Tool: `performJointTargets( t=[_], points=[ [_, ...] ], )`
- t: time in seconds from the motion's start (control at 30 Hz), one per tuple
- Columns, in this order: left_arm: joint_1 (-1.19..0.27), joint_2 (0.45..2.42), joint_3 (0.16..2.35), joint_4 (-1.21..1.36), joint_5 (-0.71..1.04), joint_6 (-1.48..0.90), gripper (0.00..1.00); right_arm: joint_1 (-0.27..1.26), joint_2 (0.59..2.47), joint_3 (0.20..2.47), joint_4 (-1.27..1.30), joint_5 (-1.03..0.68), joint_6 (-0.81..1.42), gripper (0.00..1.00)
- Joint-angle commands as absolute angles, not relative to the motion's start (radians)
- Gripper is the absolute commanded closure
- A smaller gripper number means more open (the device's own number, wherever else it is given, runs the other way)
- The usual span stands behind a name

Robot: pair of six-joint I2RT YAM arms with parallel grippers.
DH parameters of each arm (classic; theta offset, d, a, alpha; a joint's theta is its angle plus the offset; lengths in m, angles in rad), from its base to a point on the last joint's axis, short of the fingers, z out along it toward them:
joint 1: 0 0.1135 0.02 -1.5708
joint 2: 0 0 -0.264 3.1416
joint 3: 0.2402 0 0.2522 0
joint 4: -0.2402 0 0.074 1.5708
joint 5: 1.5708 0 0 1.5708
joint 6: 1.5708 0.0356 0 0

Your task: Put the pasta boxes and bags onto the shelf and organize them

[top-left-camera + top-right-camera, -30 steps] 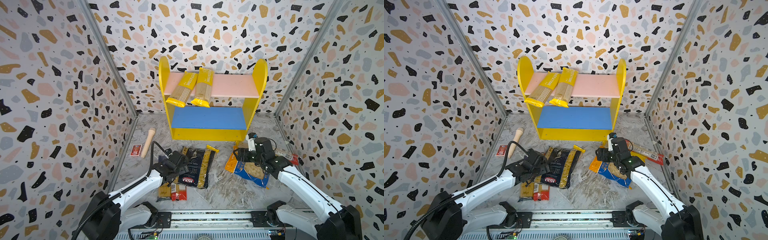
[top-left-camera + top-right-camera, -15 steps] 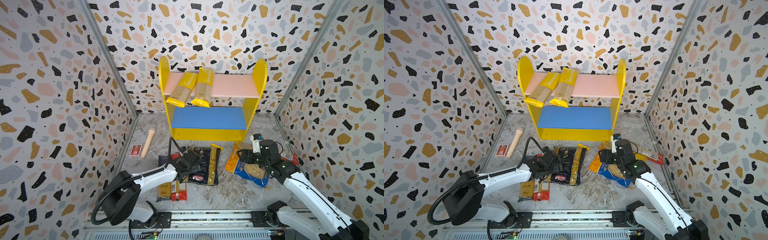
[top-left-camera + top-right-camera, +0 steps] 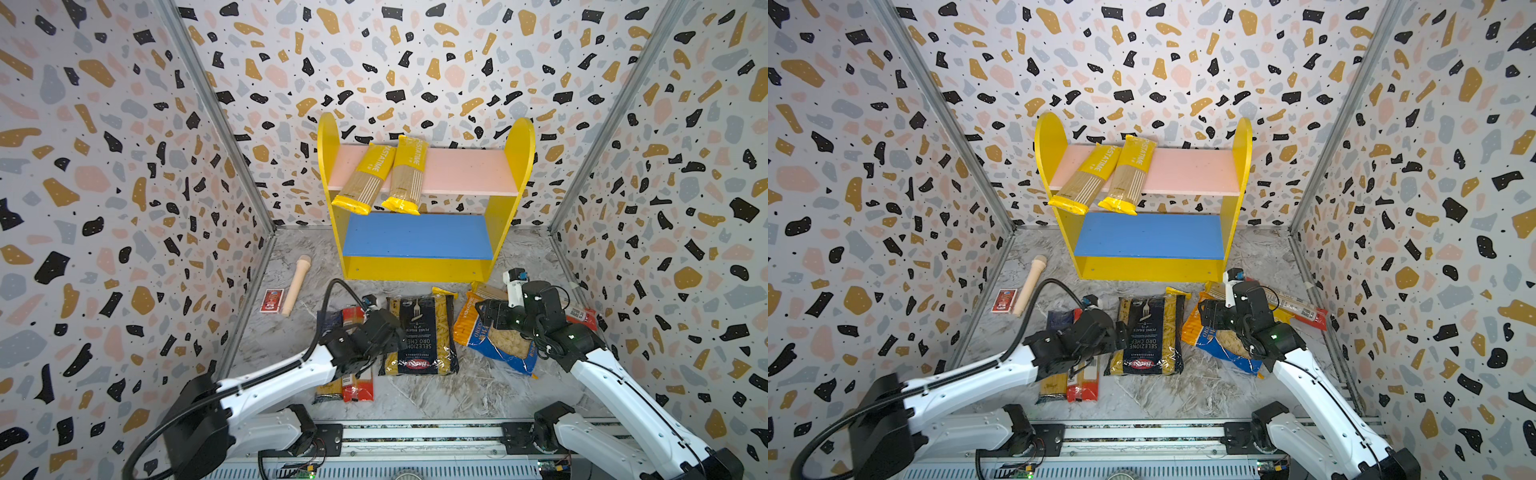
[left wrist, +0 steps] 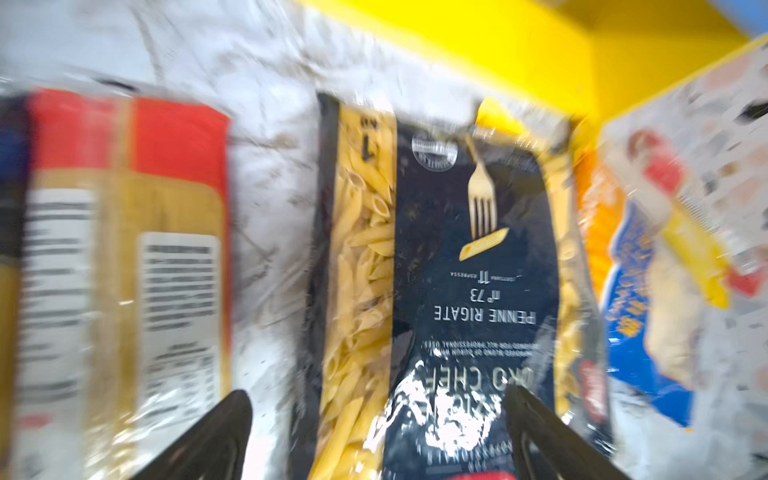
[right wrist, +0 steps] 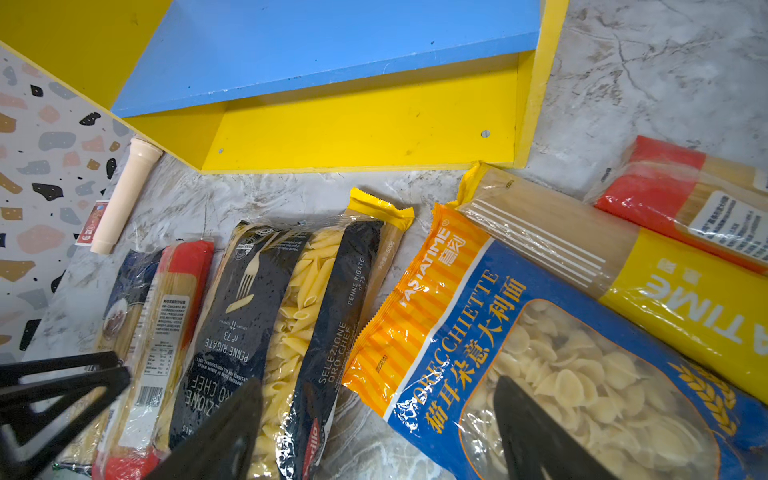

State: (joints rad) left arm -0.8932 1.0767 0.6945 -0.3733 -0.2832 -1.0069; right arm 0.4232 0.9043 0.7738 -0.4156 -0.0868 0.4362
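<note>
Shelf [image 3: 465, 170]: being shown at the back of the surface [image 3: 478, 395], against the rear wall.
PASTATIME packs [image 3: 368, 176]: two are being carried side by side on the pink upper board, near ends overhanging its front edge.
Penne bag [image 3: 419, 332]: being shown flat on the surface before the shelf, between the arms.
Orecchiette bag [image 5: 457, 316]: being shown flat just right of the penne bag, a yellow pack [image 5: 623, 266] and a red-ended pack [image 5: 685, 195] lying beside it.
Spaghetti packs [image 3: 357, 382]: being partly covered by the left arm.
Left end effector [image 4: 374, 440]: being held released, jaws spread across the penne bag's edge.
Right end effector [image 5: 374, 436]: being held released, jaws straddling the gap between both bags.
</note>
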Motion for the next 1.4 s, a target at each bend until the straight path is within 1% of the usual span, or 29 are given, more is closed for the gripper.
performJointTargets(
  t=[0.0,0.1,0.23,0.37,0.57,0.87,1.2,1.37],
  points=[
    [-0.895,1.008,0.596,-0.465,-0.336,-1.072,0.04,0.46,0.902,0.81,-0.426,-0.084,0.414,0.09],
    [-0.895,0.982,0.519,-0.455,-0.297,-1.111,0.05,0.509,0.885,0.818,-0.429,-0.047,0.414,0.06],
    [-0.895,0.947,0.468,-0.467,-0.318,-1.129,0.05,0.557,0.872,0.82,-0.443,-0.019,0.42,0.05],
    [-0.896,0.938,0.45,-0.511,-0.35,-1.131,0.05,0.574,0.852,0.793,-0.446,-0.009,0.432,0.05],
    [-0.896,0.96,0.367,-0.411,-0.295,-1.153,0.06,0.575,0.826,0.763,-0.451,-0.003,0.439,0.05],
    [-0.903,1.059,0.368,-0.425,-0.318,-1.129,0.06,0.574,0.802,0.734,-0.447,0.003,0.439,0.05],
    [-0.939,1.299,0.354,-0.294,-0.278,-1.114,0.05,0.574,0.784,0.724,-0.443,0.0,0.436,0.05],
    [-0.952,1.364,0.295,-0.217,-0.247,-1.128,0.08,0.574,0.769,0.732,-0.452,-0.003,0.434,0.05]
  ],
)
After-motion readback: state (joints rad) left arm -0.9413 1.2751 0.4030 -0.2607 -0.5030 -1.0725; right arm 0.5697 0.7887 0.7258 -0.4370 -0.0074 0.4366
